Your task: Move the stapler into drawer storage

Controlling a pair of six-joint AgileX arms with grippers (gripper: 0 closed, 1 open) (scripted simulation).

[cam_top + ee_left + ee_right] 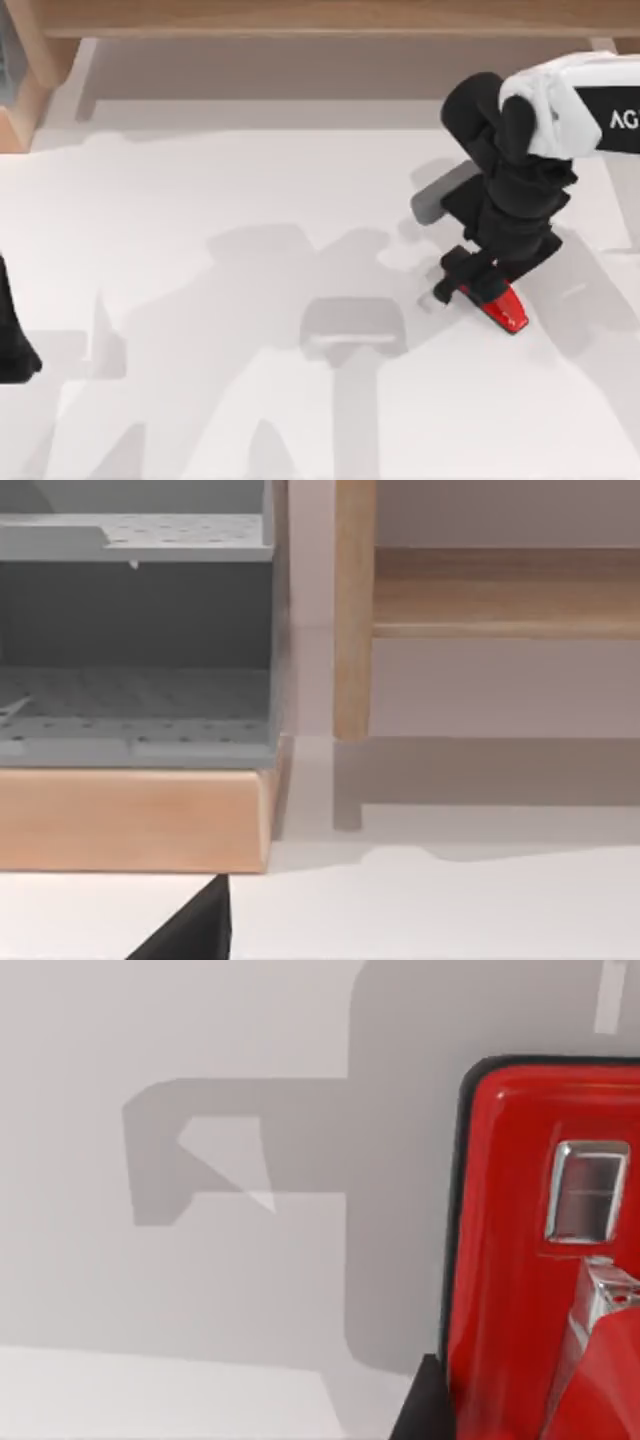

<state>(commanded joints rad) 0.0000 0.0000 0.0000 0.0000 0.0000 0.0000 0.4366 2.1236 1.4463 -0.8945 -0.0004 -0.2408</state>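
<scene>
The right end effector [468, 285] sits low over the white tabletop [200, 200], the small glossy red wedge-shaped stapler [503, 306] directly beneath it; whether its fingers have closed, I cannot tell. The stapler looks rigid, light and slick, best pinched across its narrow sides. The left arm idles far off.

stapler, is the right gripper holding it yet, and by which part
Cannot be told. The right gripper sits over one end of the small glossy red wedge-shaped stapler on the white table, but its fingers are hidden. The left gripper is parked at the left edge.
</scene>
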